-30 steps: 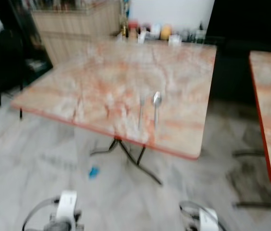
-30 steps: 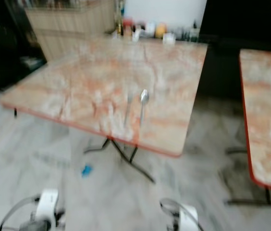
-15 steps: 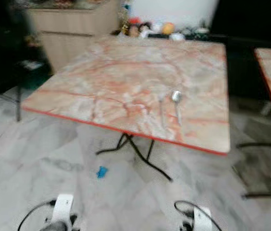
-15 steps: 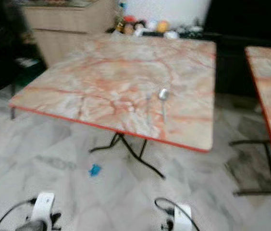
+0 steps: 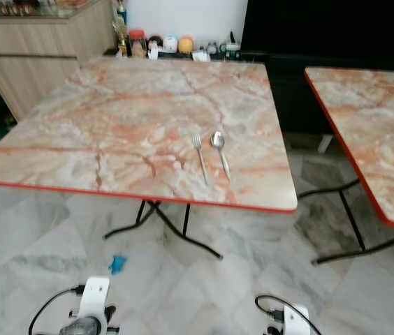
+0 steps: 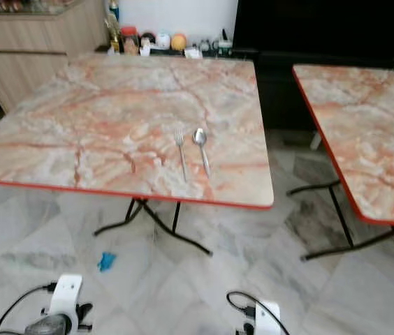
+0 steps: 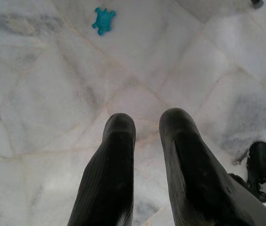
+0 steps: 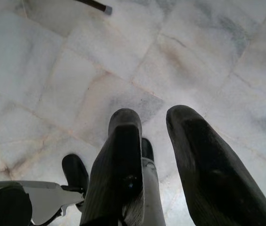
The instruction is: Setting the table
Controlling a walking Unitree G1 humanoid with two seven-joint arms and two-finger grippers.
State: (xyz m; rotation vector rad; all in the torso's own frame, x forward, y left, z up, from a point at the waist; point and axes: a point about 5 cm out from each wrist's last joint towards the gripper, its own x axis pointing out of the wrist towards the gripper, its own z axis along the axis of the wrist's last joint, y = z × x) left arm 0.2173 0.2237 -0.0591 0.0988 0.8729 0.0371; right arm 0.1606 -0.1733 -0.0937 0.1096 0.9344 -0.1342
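A fork point(image 5: 200, 157) and a spoon point(image 5: 219, 149) lie side by side on the marble-patterned table point(image 5: 113, 132), close to its near right corner, handles pointing toward me. Both arms hang low at my sides, well short of the table. In the left wrist view, my left gripper point(image 7: 147, 123) points down at the tiled floor, its fingers point(image 7: 116, 165) apart with nothing between them. My right gripper point(image 8: 153, 117) hangs the same way, open and empty over the floor.
A second marble table point(image 5: 365, 132) stands to the right across a narrow gap. Jars and bottles point(image 5: 155, 45) line the far edge by the wall, next to a wooden cabinet point(image 5: 36, 49). A small blue scrap point(image 5: 117, 264) lies on the floor near the table's black legs point(image 5: 162, 223).
The camera has swung and steadied: the picture is now sharp and more of the right-hand table is in view. The fork and spoon lie where they were; both arms still hang low.
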